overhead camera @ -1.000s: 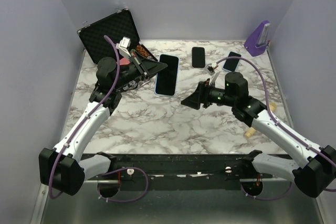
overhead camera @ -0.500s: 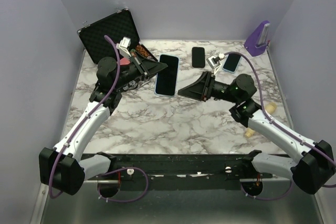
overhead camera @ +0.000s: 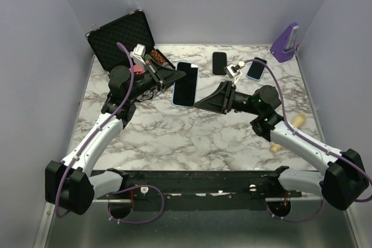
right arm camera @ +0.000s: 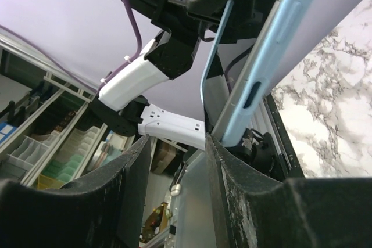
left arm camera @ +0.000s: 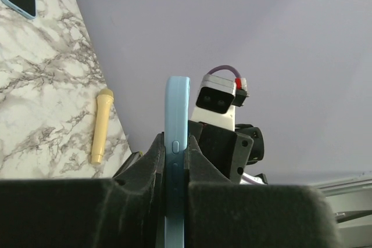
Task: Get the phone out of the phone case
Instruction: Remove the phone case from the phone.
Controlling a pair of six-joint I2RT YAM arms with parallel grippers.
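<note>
Left gripper [left arm camera: 174, 161]: fingers are clamped narrowly on the cased phone [overhead camera: 186, 83].
Right gripper [right arm camera: 179, 143]: fingers are parted; the blue case [right arm camera: 256, 85] is touched by one.
Place: toward the table's [overhead camera: 174, 137] far edge, between both grippers.

No readable text, labels, brands or numbers anywhere in view.

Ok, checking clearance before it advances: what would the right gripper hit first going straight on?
The blue-cased phone clamped in the left gripper: its edge lies right ahead of the right gripper, apparently at its fingertips.
</note>
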